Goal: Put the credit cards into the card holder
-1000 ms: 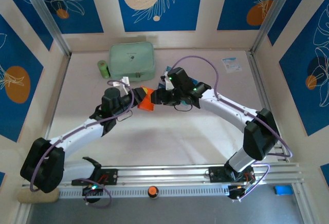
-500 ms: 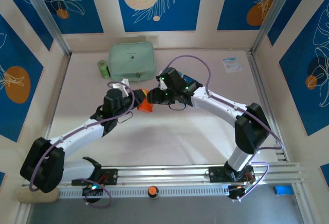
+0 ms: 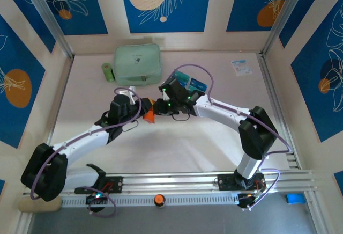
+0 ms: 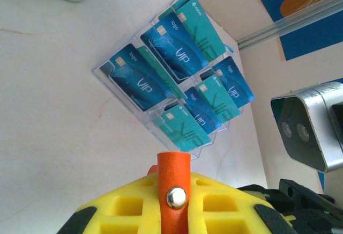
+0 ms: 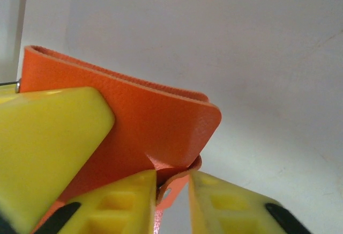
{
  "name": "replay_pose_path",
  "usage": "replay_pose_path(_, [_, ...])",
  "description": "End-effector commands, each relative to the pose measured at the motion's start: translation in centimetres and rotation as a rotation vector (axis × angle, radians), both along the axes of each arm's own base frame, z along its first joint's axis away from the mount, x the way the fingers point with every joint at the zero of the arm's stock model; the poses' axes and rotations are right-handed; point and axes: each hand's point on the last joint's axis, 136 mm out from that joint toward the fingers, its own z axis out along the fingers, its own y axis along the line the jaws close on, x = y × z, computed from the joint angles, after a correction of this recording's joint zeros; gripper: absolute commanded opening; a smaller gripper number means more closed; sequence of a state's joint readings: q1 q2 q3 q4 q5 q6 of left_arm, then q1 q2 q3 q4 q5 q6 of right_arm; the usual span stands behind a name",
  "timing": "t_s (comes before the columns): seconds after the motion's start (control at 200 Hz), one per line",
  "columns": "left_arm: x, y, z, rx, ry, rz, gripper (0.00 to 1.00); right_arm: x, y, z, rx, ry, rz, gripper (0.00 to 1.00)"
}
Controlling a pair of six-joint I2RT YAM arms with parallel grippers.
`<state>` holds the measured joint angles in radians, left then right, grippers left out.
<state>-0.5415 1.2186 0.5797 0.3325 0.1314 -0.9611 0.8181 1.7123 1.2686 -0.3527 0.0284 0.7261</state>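
**Jaws of the left gripper closed, those of the right still closing, on the orange card holder**

Pressed together on a narrow orange strap, the jaws of the left gripper [image 3: 142, 110] are seen in the left wrist view, where the strap and its small metal snap button [image 4: 176, 196] are clamped between the yellow fingers [image 4: 225, 204]. In the right wrist view, a thin curled flap of the card holder [image 5: 144, 126] is between the closing jaws of the right gripper [image 5: 172, 191], and only a slim gap is left between them. The card holder is thus held above the table [image 3: 177, 148] by the left gripper, near its middle.

Beyond the jaws, the credit cards [image 4: 177, 57] are stood in a clear acrylic rack [image 4: 102, 71]. "VIP" is printed large on them and "logo" can be read in small letters near a corner. The rack is set well apart from the card holder, beside a mint-green pouch [image 3: 138, 62].

From the top view, both arms are stretched forward and angled inward, so that their wrists are brought together. The right arm is bent sharply at its elbow.
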Motion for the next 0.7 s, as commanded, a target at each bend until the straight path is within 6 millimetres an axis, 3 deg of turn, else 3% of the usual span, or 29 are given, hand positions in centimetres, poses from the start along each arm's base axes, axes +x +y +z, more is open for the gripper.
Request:
replay_pose_path(0.0, [0.6, -0.8, 4.0, -0.072, -0.128, -0.008, 0.0, -2.2, -1.5, -4.6, -0.123, 0.11, -0.005, 0.14])
replay_pose_path(0.085, [0.6, -0.8, 3.9, -0.066, -0.128, -0.006, 0.0, -2.5, -1.8, -5.4, -0.124, 0.129, -0.009, 0.0])
replay_pose_path(0.21, [0.5, -0.7, 3.8, -0.055, -0.127, -0.007, 0.0, -2.9, -3.1, -7.1, -0.133, 0.156, -0.035, 0.0])
replay_pose_path(0.485, [0.6, -0.6, 3.8, -0.058, -0.131, -0.003, 0.0, -3.8, -8.2, -12.1, -0.201, 0.243, -0.109, 0.0])
replay_pose_path(0.565, [0.6, -0.7, 3.9, -0.063, -0.132, -0.006, 0.0, -3.9, -8.6, -12.1, -0.201, 0.245, -0.109, 0.0])
replay_pose_path(0.695, [0.7, -0.7, 3.7, -0.084, -0.119, 0.008, 0.0, -3.8, -9.2, -10.2, -0.188, 0.221, -0.105, 0.0])
